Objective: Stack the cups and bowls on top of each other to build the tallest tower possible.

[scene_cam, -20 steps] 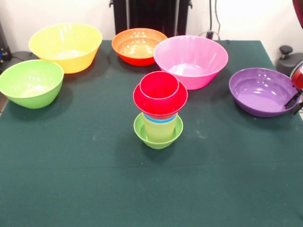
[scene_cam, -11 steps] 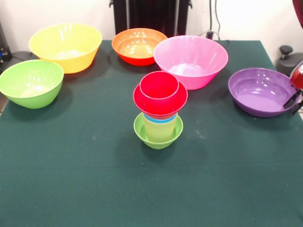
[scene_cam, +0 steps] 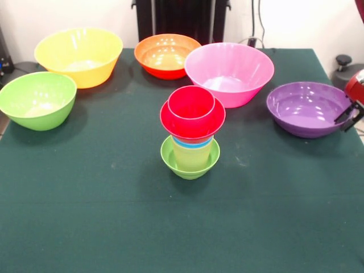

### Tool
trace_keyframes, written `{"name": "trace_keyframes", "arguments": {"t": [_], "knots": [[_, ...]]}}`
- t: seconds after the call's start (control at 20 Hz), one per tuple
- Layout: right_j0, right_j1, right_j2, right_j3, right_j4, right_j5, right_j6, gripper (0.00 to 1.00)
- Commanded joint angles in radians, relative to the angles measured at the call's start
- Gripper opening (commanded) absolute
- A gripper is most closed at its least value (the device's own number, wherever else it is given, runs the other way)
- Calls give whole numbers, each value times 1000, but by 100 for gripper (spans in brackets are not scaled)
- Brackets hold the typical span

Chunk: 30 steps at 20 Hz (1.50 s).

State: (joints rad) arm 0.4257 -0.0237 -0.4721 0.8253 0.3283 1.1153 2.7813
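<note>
Jaws point(scene_cam: 348, 116) clamped on the right rim of the wide purple bowl point(scene_cam: 304, 108), reaching in from the right edge under a red arm housing point(scene_cam: 356, 86); bowl tipped slightly, resting on the green surface point(scene_cam: 85, 216) right of centre and just right of the large pink bowl point(scene_cam: 228, 71). Mid-surface, the tower point(scene_cam: 192, 133): small lime-green bowl point(scene_cam: 190, 165) as base, pale yellow cup point(scene_cam: 192, 154) standing in it, a blue cup point(scene_cam: 193, 143) showing only as a thin band above that, small red bowl point(scene_cam: 192, 122) next, red cup point(scene_cam: 191, 102) on top. Farther back, medium orange bowl point(scene_cam: 166, 55) left of the pink one; large yellow bowl point(scene_cam: 78, 56) at far left; large green bowl point(scene_cam: 37, 99) in front of it, near the left edge.
</note>
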Motion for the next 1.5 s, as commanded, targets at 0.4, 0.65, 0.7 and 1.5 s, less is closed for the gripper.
{"name": "trace_keyframes", "arguments": {"t": [0.4,0.65,0.7,1.5], "knots": [[-59,-58,-4,-75,-47,283,26,0],[-83,-71,-11,-126,-53,369,-4,0],[-90,-73,-11,-137,-50,382,-5,0],[-178,-16,-2,-390,-6,538,-35,0]]}}
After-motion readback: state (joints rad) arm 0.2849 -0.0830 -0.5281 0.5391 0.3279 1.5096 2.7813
